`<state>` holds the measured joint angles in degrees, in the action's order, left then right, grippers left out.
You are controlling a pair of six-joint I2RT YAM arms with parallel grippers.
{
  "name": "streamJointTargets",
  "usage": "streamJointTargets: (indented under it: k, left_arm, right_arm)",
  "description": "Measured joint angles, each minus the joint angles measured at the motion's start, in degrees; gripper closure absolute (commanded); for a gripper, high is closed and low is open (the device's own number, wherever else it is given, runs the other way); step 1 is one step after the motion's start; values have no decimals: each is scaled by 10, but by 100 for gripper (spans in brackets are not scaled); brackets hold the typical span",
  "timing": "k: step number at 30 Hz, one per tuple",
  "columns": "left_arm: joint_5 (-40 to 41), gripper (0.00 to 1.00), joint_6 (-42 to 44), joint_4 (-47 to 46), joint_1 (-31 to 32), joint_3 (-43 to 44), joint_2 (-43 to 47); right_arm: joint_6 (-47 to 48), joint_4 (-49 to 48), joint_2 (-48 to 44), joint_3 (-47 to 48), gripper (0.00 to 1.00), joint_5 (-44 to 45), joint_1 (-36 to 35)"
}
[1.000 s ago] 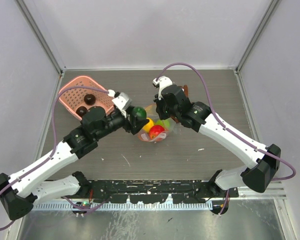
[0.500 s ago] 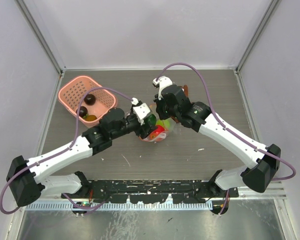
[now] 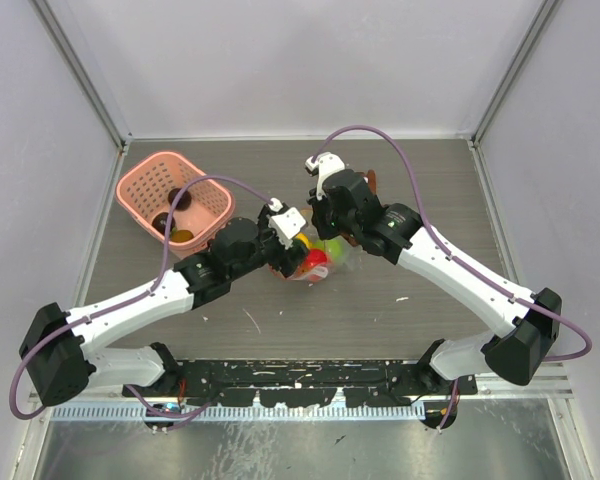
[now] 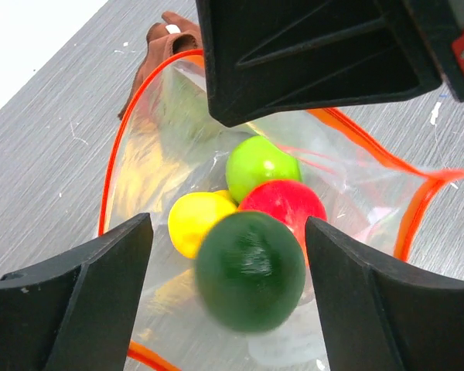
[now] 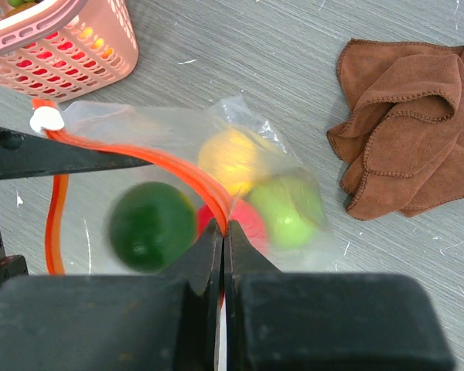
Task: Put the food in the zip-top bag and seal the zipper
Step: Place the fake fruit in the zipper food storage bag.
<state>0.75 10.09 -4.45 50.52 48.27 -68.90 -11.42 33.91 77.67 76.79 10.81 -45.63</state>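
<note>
The clear zip-top bag [image 3: 318, 266] lies mid-table with its mouth held wide. My right gripper [image 5: 223, 229] is shut on the red zipper [image 5: 158, 161] at the rim; the white tab [image 5: 42, 120] sits at the far end. Inside lie a yellow ball [image 4: 199, 222], a red ball [image 4: 286, 202] and a light green ball [image 4: 260, 161]. My left gripper [image 4: 226, 241] hangs open over the mouth. A blurred dark green ball [image 4: 250, 272] is between its fingers with a gap on both sides, touching neither. It also shows as the dark green ball [image 5: 150, 226] inside the rim.
A pink perforated basket [image 3: 145, 185] stands at the back left with dark round pieces in it. A crumpled brown cloth [image 5: 410, 131] lies on the table just right of the bag. Grey walls close in the table on three sides.
My left gripper carried the dark green ball rightward from near the basket to over the bag mouth, then opened and let it go. The right gripper has kept still on the zipper.
</note>
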Motion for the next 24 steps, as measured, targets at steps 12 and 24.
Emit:
streamJointTargets:
  k: [12, 24]
  left_arm:
    - [14, 16, -4, 18, 0, 2, 3]
    - [15, 19, -109, 127, 0, 60, 77]
  right_arm:
    - [-3, 0, 0, -3, 100, 0, 0]
    - [-3, 0, 0, -3, 100, -1, 0]
